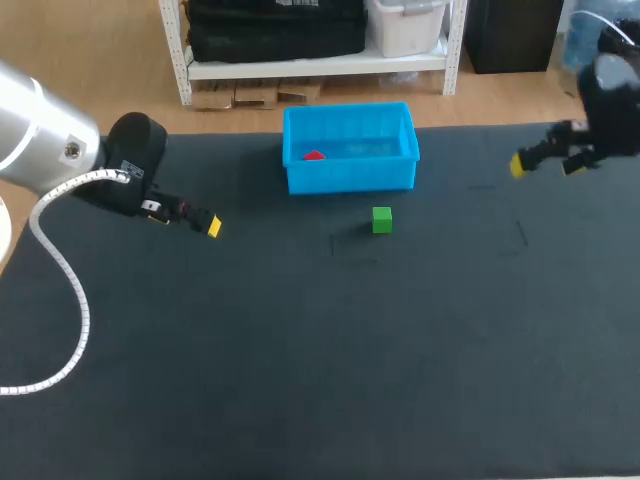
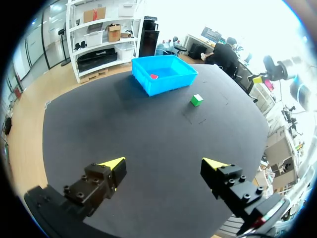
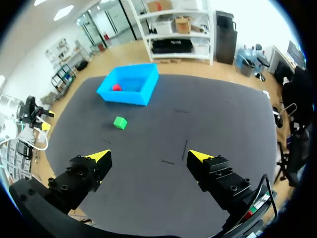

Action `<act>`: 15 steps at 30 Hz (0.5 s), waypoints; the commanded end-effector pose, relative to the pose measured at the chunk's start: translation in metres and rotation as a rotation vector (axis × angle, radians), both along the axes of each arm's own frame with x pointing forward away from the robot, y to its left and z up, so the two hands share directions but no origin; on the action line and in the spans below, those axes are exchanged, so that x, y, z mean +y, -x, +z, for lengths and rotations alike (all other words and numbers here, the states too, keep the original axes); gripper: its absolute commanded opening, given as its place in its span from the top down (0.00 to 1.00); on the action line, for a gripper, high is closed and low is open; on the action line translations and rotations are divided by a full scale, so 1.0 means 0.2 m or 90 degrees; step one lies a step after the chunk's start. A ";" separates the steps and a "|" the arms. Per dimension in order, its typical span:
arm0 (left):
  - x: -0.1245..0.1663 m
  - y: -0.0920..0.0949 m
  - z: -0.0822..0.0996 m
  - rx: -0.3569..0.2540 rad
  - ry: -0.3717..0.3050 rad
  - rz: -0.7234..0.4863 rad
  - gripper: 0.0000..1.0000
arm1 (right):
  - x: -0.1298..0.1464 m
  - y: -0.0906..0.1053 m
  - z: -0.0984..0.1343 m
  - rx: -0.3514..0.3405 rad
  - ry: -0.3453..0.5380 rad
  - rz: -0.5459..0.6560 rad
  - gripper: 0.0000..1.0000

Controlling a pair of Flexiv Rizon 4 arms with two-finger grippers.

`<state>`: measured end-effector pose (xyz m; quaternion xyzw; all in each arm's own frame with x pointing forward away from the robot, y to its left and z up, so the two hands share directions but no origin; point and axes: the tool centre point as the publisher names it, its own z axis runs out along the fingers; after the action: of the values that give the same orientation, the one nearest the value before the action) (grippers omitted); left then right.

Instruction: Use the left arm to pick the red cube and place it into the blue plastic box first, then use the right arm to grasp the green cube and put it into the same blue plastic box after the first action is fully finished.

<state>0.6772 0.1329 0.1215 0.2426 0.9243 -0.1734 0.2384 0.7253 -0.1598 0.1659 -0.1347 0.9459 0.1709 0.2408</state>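
Observation:
The red cube [image 1: 314,156] lies inside the blue plastic box [image 1: 350,176] near its left wall; both wrist views show it there too [image 2: 154,76] [image 3: 116,88]. The green cube [image 1: 381,219] [image 2: 197,99] rests on the dark mat just in front of the box, also seen far ahead of each gripper [image 3: 120,122]. My left gripper [image 1: 198,220] hangs open and empty over the table's left side, well away from the box [image 2: 163,74]. Over the far right edge, my right gripper [image 1: 545,163] is open and holds nothing; the box [image 3: 130,85] lies far ahead of it.
The dark mat [image 1: 320,360] covers the whole table. A white coiled cable [image 1: 70,290] hangs from my left arm over the mat's left side. Faint tape marks [image 1: 350,250] lie on the mat near the green cube.

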 end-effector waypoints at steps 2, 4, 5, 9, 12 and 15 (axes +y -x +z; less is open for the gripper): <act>0.00 -0.01 0.00 0.000 0.003 -0.002 0.00 | 0.14 -0.08 0.03 0.072 0.148 -0.045 0.00; 0.00 -0.01 0.00 0.000 0.003 -0.002 0.00 | 0.18 -0.10 0.01 0.078 0.159 -0.044 0.00; 0.00 -0.01 0.00 0.000 0.003 -0.002 0.00 | 0.21 -0.11 0.01 0.079 0.159 -0.043 0.00; 0.00 -0.01 0.00 0.000 0.003 -0.002 0.00 | 0.30 -0.15 -0.03 0.088 0.158 -0.034 0.00; 0.00 -0.01 0.00 0.000 0.003 -0.002 0.00 | 0.33 -0.17 -0.05 0.096 0.167 -0.042 0.00; 0.00 -0.01 0.00 0.000 0.003 -0.002 0.00 | 0.37 -0.18 -0.08 0.108 0.181 -0.041 0.00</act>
<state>0.6775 0.1327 0.1217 0.2426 0.9244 -0.1731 0.2380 0.7542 -0.0961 0.1544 -0.1268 0.9774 0.0659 0.1558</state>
